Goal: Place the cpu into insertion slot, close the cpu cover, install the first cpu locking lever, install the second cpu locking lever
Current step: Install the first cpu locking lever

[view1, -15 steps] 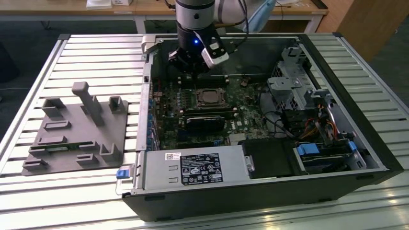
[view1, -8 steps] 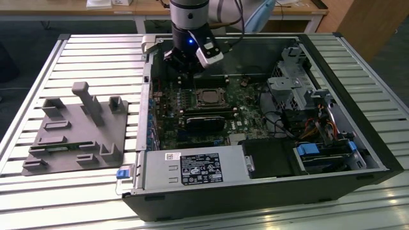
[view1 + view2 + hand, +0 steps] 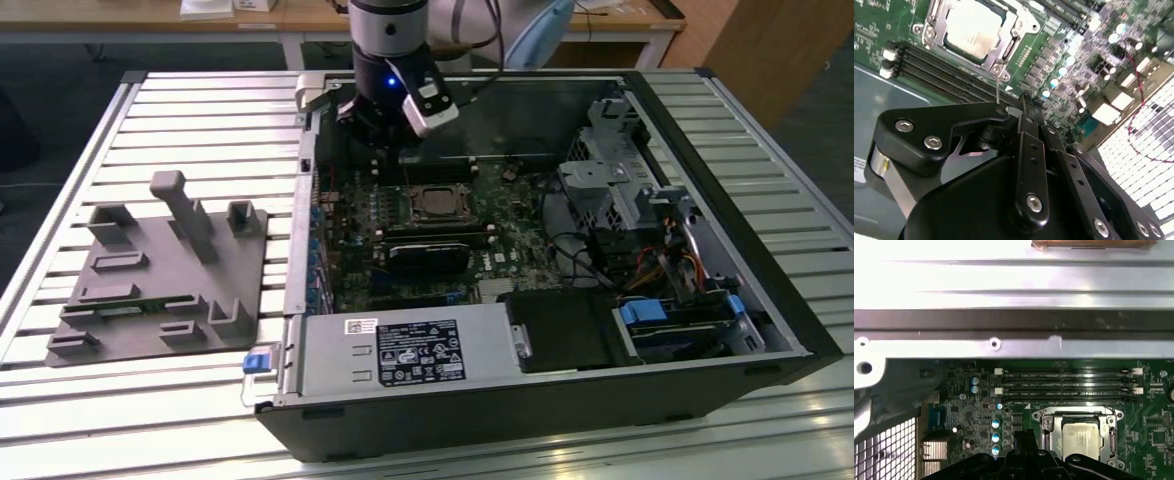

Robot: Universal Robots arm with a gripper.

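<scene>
Seating looks done: cpu lies under its lowered cpu cover. Gripper, drawn narrow, sits at the locking lever; steady pressure should prevent slipping

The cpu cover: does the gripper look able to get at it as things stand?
Probably yes. In the second wrist view the gripper hangs close beside the cpu cover, which lies around the cpu, with nothing tall between them.

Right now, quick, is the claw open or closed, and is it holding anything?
Claw: closed, tips against a thin metal lever; whether it actually grips it cannot be told.
</scene>
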